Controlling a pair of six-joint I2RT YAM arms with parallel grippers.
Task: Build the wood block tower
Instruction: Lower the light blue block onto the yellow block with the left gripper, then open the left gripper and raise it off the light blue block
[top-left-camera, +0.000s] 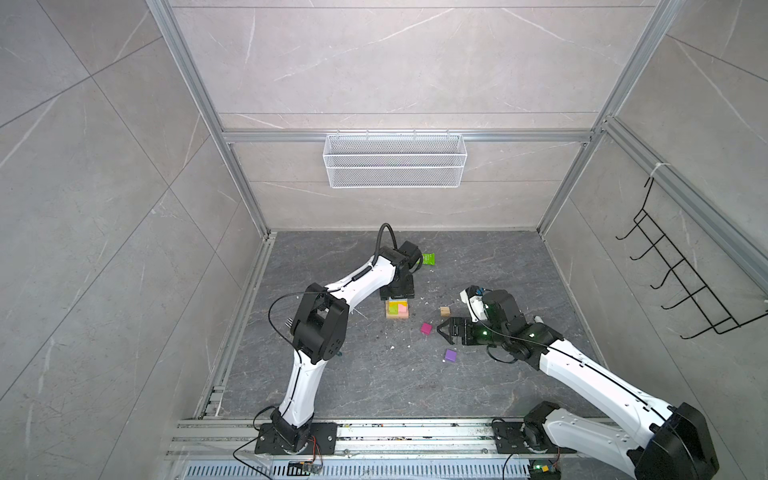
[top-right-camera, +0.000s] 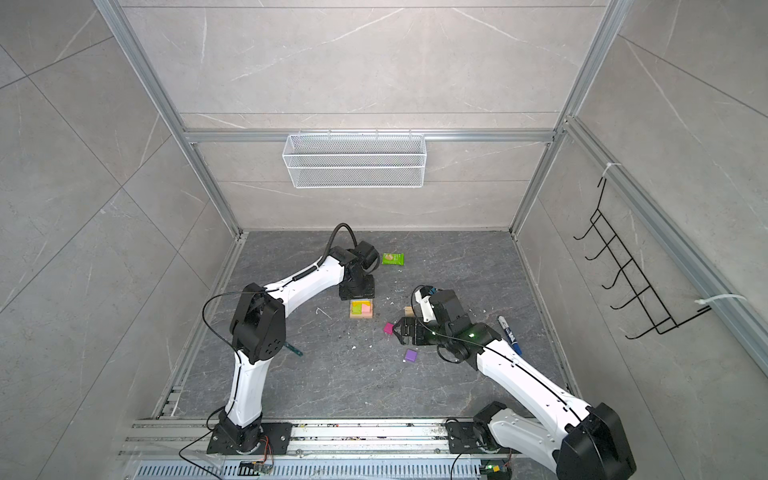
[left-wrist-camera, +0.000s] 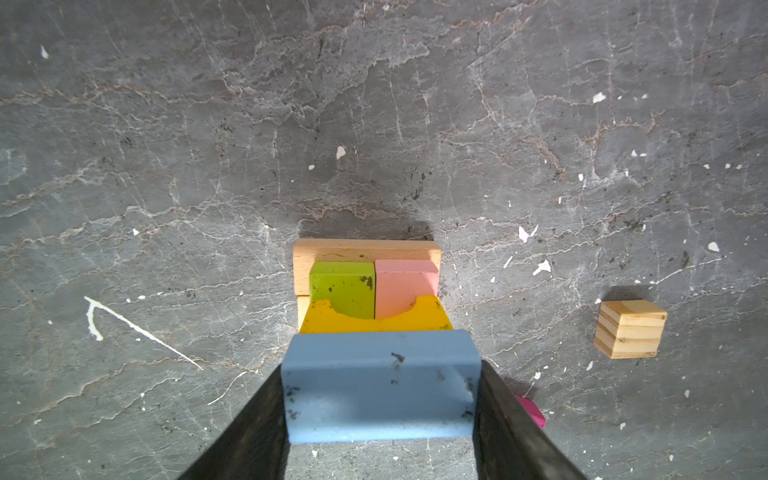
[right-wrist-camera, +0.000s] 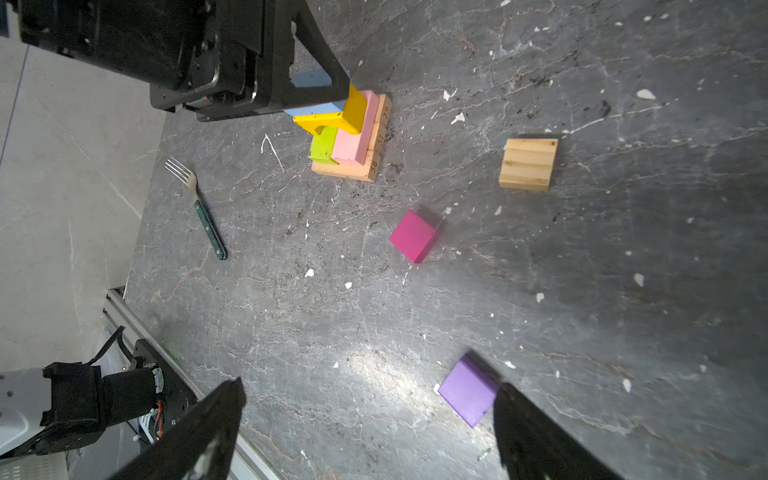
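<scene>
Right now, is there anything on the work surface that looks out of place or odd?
Yes. A fork lies near the tower, a green snack packet farther back and a blue marker by the right arm: none belong to block building. White flecks litter the surface.

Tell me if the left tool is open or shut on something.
Shut on the light blue block: the left tool clamps both its ends, above the yellow block.

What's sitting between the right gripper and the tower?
The magenta block, lying just ahead of the right gripper and apart from the tower; both top views show it.
</scene>
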